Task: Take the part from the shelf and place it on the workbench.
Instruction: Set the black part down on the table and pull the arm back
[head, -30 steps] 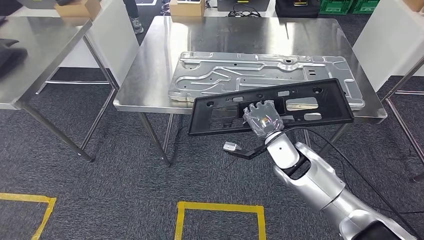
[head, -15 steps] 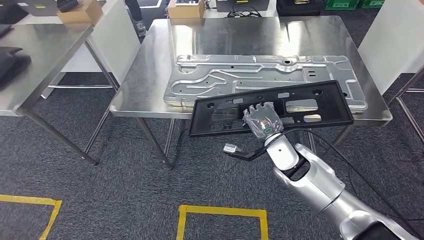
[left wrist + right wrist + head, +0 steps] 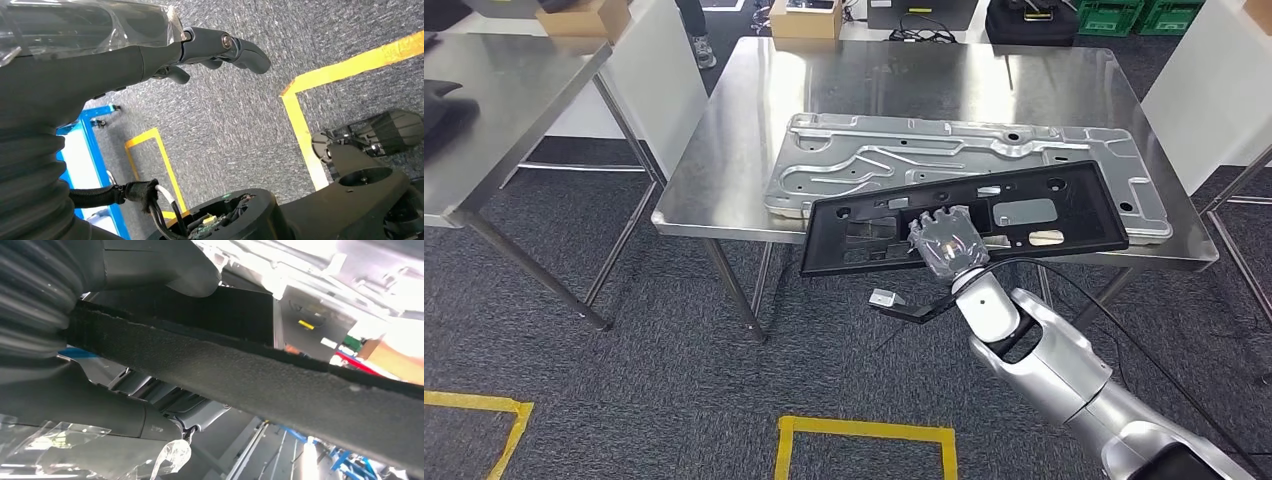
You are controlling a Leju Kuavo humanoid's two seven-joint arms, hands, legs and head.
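The steel workbench [image 3: 744,150] takes up the middle of the head view, with a big stamped silver panel [image 3: 874,165] lying flat on it, running along the front edge toward the front right corner. Next size down is the black part [image 3: 1024,213], a long flat frame with cutouts, held up over the bench's front edge and tilted (its right end higher, its left end hanging out past the edge above the carpet); whether it's touching the silver panel under it I can't tell. The right hand [image 3: 946,243] grips that part near the middle of its lower edge, fingers wrapped up over it, and the right wrist view has the part [image 3: 250,375] as a dark fuzzy-edged bar crossing right in front of the hand [image 3: 100,415]. The left hand [image 3: 150,55] hangs over grey carpet [image 3: 240,120] with yellow tape lines [image 3: 300,120], fingers [image 3: 240,50] loosely curled and holding nothing. Smallest thing: a cardboard box [image 3: 806,18] past the bench's far edge.
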